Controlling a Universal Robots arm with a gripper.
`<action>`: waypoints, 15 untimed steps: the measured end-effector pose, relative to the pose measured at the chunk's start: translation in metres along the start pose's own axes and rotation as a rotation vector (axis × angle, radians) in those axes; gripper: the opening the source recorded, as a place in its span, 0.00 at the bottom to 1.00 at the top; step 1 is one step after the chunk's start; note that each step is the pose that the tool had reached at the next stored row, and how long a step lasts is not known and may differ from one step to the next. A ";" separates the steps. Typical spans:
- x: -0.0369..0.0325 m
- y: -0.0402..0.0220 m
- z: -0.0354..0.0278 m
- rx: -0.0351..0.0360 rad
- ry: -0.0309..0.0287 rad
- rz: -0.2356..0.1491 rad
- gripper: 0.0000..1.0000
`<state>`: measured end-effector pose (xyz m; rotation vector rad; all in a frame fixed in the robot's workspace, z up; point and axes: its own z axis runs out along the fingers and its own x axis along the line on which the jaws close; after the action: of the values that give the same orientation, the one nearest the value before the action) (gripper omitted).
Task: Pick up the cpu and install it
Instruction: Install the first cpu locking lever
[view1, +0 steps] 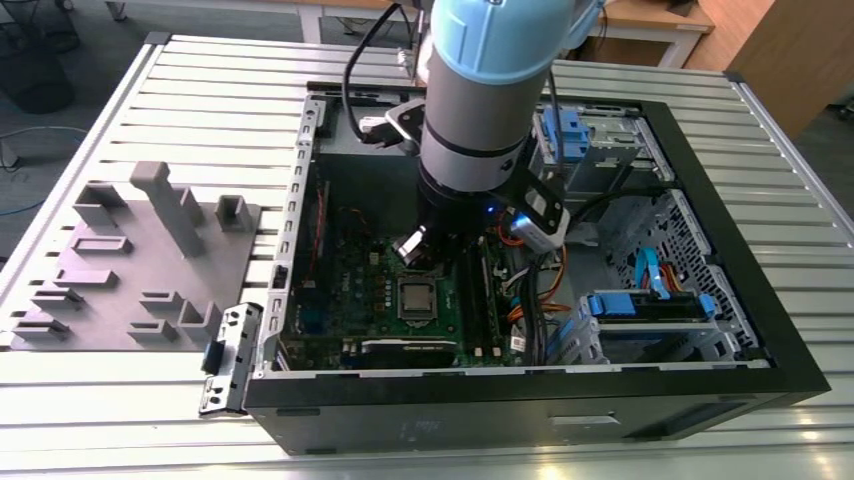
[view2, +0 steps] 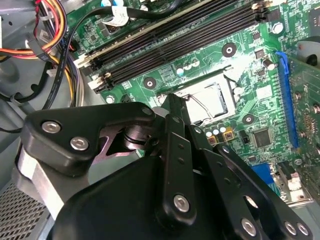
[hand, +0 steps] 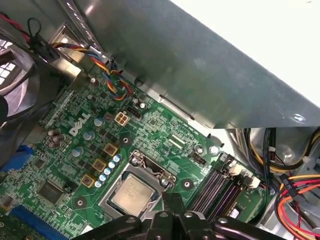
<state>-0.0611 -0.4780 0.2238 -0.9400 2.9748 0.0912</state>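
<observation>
- Even room light covers the tabletop (view1: 160, 90) in the exterior view; inside, the computer case (view1: 334, 190) sits dim under the arm (view1: 481, 110).
- In my second wrist view, glare whitens the motherboard (view2: 240, 65) beside the socket (view2: 212, 97).
- In my first wrist view, everything past the case wall (hand: 200, 75) is blown out white; the cpu (hand: 131, 192) shows a dull sheen.

Open black computer case (view1: 467, 425) lies on slatted metal table (view1: 107, 410). Inside the case: green motherboard (view1: 350, 290) on its floor, black memory slots (view2: 165, 40), blue expansion slot (view2: 287, 100), red-orange-yellow wire bundle (view2: 50, 30), blue drive caddy (view1: 647, 305) toward the exterior view's right. Grey moulded fixture (view1: 134, 260) sits outside the case, on the exterior view's left. Metal bracket (view1: 230, 355) just beside the case's corner.
</observation>
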 end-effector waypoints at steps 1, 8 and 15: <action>0.0000 0.0000 0.0006 0.0018 0.0013 0.000 0.11; 0.0007 -0.0002 0.0073 0.0083 0.0057 0.003 0.11; 0.0032 0.0011 0.0130 0.0159 0.0109 0.005 0.11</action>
<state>-0.0643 -0.4781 0.2107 -0.9349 2.9832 0.0626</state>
